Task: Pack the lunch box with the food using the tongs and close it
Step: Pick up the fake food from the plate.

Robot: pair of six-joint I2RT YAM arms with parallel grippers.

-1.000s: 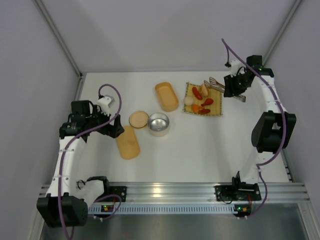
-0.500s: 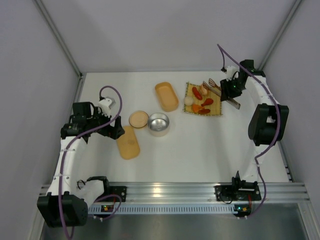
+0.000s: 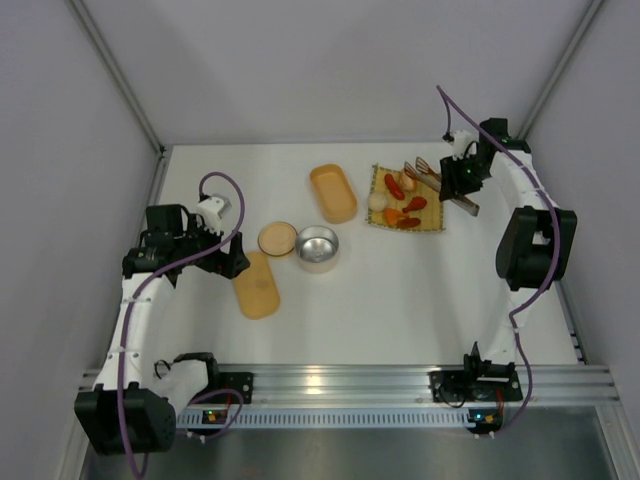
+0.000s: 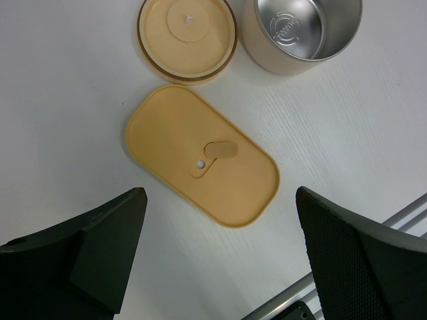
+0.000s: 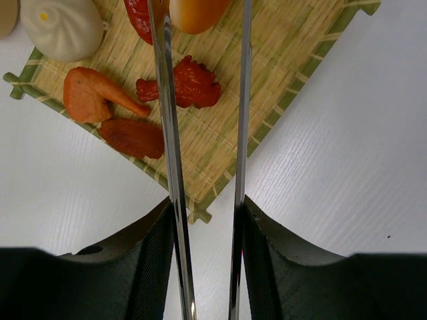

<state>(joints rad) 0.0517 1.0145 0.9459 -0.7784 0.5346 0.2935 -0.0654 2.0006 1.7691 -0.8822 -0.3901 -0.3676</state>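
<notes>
The food (image 3: 396,186) lies on a woven bamboo mat (image 5: 280,73) at the far right of the table (image 3: 400,290), and none of it is in a container yet. At the left, the left gripper (image 4: 220,197) hovers with its fingers spread wide and nothing between them. It is above an oval tan lid (image 4: 200,157) that lies flat on the near left of the table.

Just beyond that lid sits a round tan lid (image 4: 187,33). Just beside it on the right is a round steel container (image 4: 300,30), which is empty. Farther off and to the right stands the lunch box (image 3: 333,193), an open oval tan tub with its long axis running near to far. It looks empty.

Just right of it, the mat carries a white bun (image 5: 60,27), an orange drumstick-shaped piece (image 5: 93,97), a flat reddish strip (image 5: 130,137) and a ragged red piece (image 5: 183,83). An orange piece (image 5: 197,10) shows at the top edge of the wrist view.

The right gripper (image 5: 203,227), at the mat's right edge, is clamped on the tongs (image 5: 167,133), pressing their two arms partly together. The tongs reach leftward over the mat with an arm on either side of the orange piece, and their tips are out of the wrist view.

The right gripper is much the nearer to the food. The pick therefore probably needs only a short drop and a squeeze, then a carry left to the lunch box.
</notes>
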